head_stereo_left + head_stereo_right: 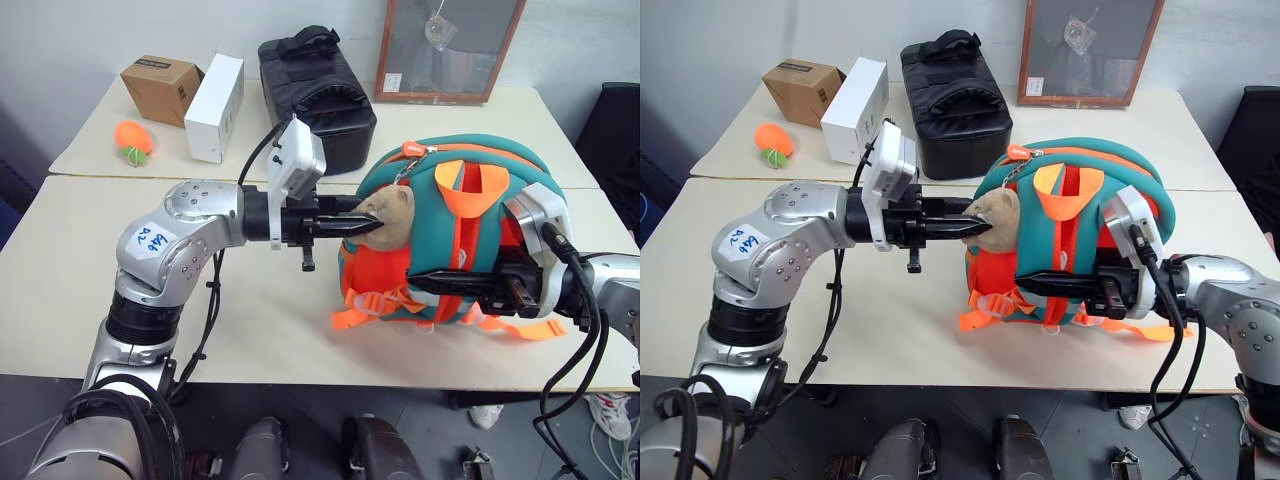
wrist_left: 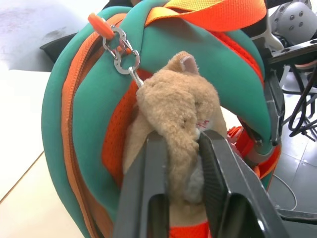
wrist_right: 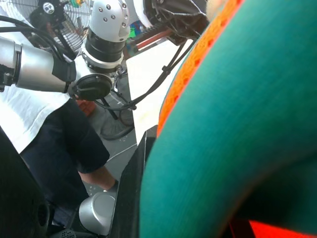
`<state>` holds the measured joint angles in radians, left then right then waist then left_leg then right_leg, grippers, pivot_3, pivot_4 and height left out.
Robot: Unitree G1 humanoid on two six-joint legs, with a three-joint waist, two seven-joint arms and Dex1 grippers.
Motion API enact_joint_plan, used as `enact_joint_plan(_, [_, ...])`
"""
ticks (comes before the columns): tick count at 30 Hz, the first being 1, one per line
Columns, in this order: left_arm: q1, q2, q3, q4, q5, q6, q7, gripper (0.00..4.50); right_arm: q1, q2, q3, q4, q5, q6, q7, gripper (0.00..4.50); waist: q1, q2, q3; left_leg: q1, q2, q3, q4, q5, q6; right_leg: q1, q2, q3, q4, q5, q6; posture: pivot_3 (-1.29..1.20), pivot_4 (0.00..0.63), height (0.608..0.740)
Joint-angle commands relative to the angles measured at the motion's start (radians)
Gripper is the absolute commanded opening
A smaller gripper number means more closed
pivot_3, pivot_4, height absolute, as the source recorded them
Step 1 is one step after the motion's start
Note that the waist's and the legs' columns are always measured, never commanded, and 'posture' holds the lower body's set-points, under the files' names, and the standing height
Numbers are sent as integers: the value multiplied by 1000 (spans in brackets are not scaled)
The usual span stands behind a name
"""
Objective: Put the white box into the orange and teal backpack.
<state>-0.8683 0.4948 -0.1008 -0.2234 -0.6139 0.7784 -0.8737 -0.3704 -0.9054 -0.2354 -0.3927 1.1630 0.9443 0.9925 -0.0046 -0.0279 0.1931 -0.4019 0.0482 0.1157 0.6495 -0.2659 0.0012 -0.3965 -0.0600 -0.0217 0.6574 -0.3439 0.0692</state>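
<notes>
The orange and teal backpack (image 1: 470,235) stands upright at the middle right of the near table. A tan teddy bear (image 1: 392,213) hangs from a clip on its left side. My left gripper (image 1: 366,222) reaches in level from the left and is shut on the bear's head, whose fur bulges between the two black fingers (image 2: 153,163). My right gripper (image 1: 415,280) comes from the right, low across the backpack's front, shut on a teal and orange strap. The white box is on the far table.
On the far table stand a tall white carton (image 1: 215,108), a brown cardboard box (image 1: 160,88), a black padded bag (image 1: 315,95), an orange ball toy (image 1: 133,140) and a framed picture (image 1: 445,45). A person (image 3: 29,109) stands beside the table.
</notes>
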Motion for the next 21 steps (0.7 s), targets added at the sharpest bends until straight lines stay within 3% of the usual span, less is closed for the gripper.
enact_joint_plan(1, [-74, 60, 62, 59, 24, -33, -18, 460, 41, -19, -75, -19, 16, -8, 2, 0, 1, 0, 0, 0, 0, 0, 0, 0, 0, 0, 0, 0, 0, 0, 0, 0, 150, 740])
enact_joint_plan(9, [-164, 254, 120, 311, 95, -169, -147, 460, 210, -56, -217, 5, 24, 0, 46, 0, -2, 0, 0, 0, 0, 1, -1, 0, 0, -1, 1, 0, 0, 0, 0, 0, 150, 740])
enact_joint_plan(13, [-144, 299, 129, 361, 101, -184, -183, 460, 286, -54, -261, -33, 60, 3, 79, 0, 1, 0, 0, -1, 0, 1, 0, 0, 0, -1, 0, 0, 0, 0, 0, 0, 150, 740])
enact_joint_plan(19, [77, 345, 71, 169, 33, -105, -306, 460, 305, -26, -261, -55, 82, -19, 56, 0, -14, 0, 0, 1, 1, 1, -1, 0, 0, -1, 0, 1, 1, 0, 0, 0, 150, 740])
enact_joint_plan(21, [189, 336, -7, 78, 81, -132, -307, 460, 294, -13, -252, -61, 94, -24, 41, 0, -14, 0, 0, 0, 1, 1, 0, 0, 0, -1, 0, 0, 1, 0, -1, 0, 150, 740])
